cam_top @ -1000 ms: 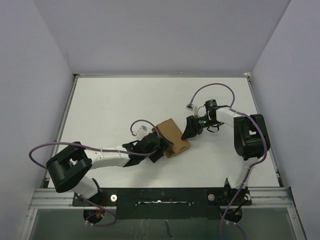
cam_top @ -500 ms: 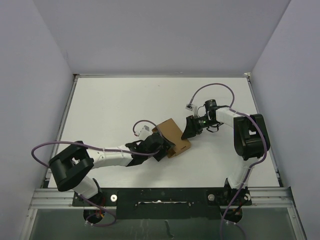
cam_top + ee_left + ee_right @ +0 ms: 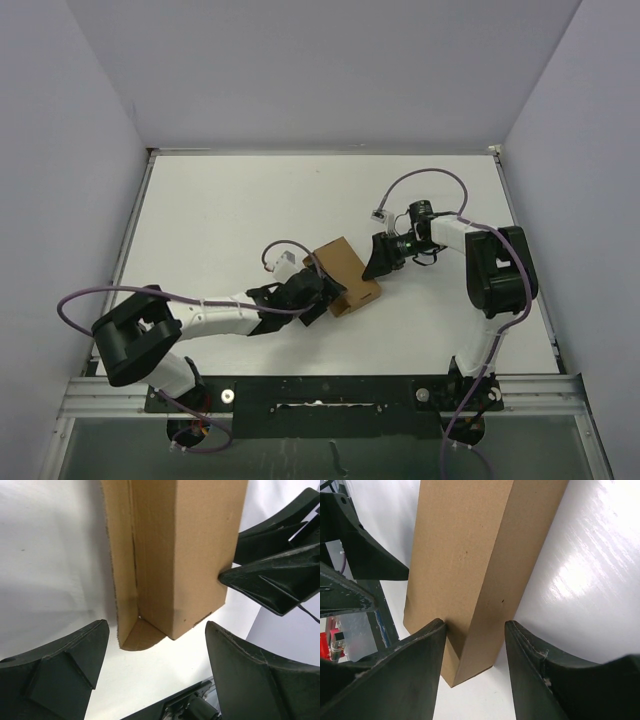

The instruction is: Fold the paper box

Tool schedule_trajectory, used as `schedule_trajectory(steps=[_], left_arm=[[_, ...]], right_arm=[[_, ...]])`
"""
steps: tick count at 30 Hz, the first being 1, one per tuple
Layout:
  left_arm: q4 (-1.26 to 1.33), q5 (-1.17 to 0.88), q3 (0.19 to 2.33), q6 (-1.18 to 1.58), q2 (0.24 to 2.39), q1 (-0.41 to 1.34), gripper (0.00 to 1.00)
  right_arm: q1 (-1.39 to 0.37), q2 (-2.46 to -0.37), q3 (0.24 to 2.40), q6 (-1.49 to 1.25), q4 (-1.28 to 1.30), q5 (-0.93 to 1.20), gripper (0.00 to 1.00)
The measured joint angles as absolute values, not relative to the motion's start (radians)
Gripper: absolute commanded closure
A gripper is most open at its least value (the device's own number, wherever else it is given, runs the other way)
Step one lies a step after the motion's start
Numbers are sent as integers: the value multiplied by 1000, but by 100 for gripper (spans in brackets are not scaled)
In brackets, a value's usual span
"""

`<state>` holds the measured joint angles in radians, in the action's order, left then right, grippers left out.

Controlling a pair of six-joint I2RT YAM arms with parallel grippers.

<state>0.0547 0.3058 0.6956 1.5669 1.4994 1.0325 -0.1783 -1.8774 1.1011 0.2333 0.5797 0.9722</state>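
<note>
R gripper [image 3: 475, 623] clamps paper box [image 3: 345, 268] at its 3 o'clock; L gripper [image 3: 156, 626], jaws apart at 8, may crumple end flap [image 3: 142, 637].

One paper box [image 3: 342, 268]; two robot arms [image 3: 215, 318] [image 3: 472, 243].

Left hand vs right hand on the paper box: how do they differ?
Left hand is wide open, fingers clear of the paper box; right hand pinches it, both fingers on cardboard. Left hand faces the end with a loose flap; right hand holds plain folded walls. Both straddle the box.
</note>
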Motion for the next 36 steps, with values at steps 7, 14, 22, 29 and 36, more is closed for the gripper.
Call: schedule_trajectory(steps=[7,14,22,29,36], left_arm=[[81,287,681,1557,1515,1031,22],[114,254,699,1551,1599,1024,33],[110,235,746,1549,1633,1024,47],[57,231,786,1536,1633,1024,62],[35,223,811,1533,1633,1024,79]], right_arm=[[-178,-1890,1101,227,580,987,51],[-178,-1890,1101,227,580,988,54],[-181,-1890,1101,226,582,1000,60],[-185,-1890,1101,226,581,1001,62],[-191,-1890,1101,226,580,1000,62]])
